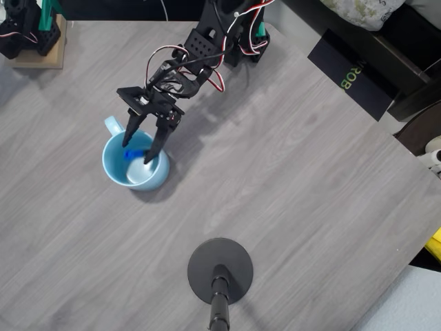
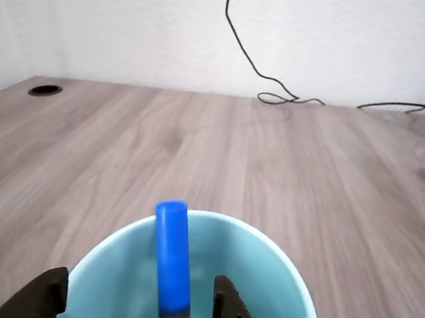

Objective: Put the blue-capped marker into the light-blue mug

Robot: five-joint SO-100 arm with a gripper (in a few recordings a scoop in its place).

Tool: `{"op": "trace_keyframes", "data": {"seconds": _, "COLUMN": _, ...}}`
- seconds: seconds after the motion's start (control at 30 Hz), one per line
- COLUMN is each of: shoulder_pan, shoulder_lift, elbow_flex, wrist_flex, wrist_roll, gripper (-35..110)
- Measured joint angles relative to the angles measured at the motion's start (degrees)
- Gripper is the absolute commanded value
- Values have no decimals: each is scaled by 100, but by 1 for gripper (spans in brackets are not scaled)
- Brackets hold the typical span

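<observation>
The light-blue mug point(image 1: 110, 167) stands left of the table's middle, its handle point(image 1: 112, 125) pointing up-left in the overhead view. Inside it stands the blue-capped marker point(image 2: 170, 255), cap up and clear of the far wall of the mug point(image 2: 277, 268); from overhead the marker point(image 1: 133, 154) is a short blue streak. My gripper point(image 1: 137, 152) hangs over the mug's mouth with both fingertips above the opening. In the wrist view the gripper point(image 2: 140, 278) is open, and its fingers stand clear on either side of the marker's barrel.
A black round stand base point(image 1: 220, 270) with its pole sits near the front edge. A black box point(image 1: 351, 74) lies beyond the table's slanted right edge. In the wrist view a thin cable point(image 2: 274, 97) and a grommet hole point(image 2: 45, 90) lie at the far side.
</observation>
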Motion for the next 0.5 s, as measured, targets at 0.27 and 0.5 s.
{"op": "trace_keyframes", "data": {"seconds": 0.27, "shoulder_pan": -70, "shoulder_lift": 185, "elbow_flex": 299, "wrist_flex": -88, "wrist_roll": 308, "gripper": 13}}
{"op": "trace_keyframes", "data": {"seconds": 0.5, "shoulder_pan": -527, "shoulder_lift": 1433, "elbow_flex": 325, "wrist_flex": 1679, "wrist_roll": 1178, "gripper": 0}}
